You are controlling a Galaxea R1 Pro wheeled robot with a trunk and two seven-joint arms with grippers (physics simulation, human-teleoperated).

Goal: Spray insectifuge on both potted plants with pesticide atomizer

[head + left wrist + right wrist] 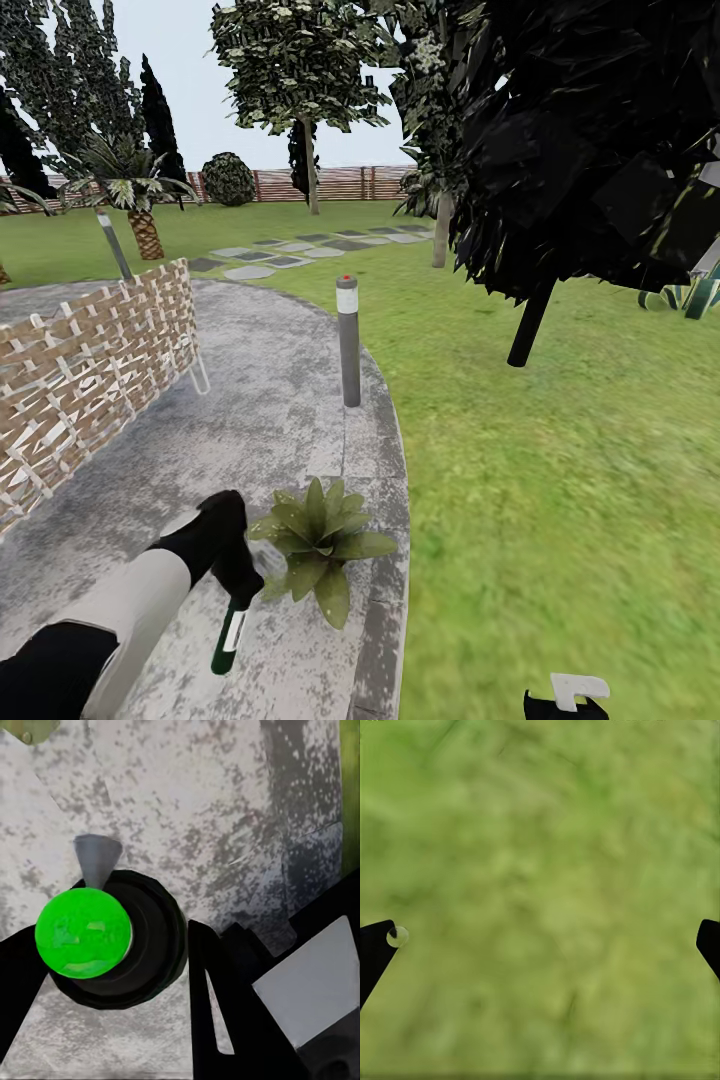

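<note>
Pesticide atomizer (pixel 229 634): slim dark green bottle w/ white label, tilted, lower left of frame, held above grey patio (pixel 270 400). Potted plant (pixel 318 541) just right, speckled rosette.

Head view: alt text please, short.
The left tool holds the atomizer pointing down beside a potted plant at the patio edge. A grey bollard lamp stands behind it, lawn to the right.
</note>
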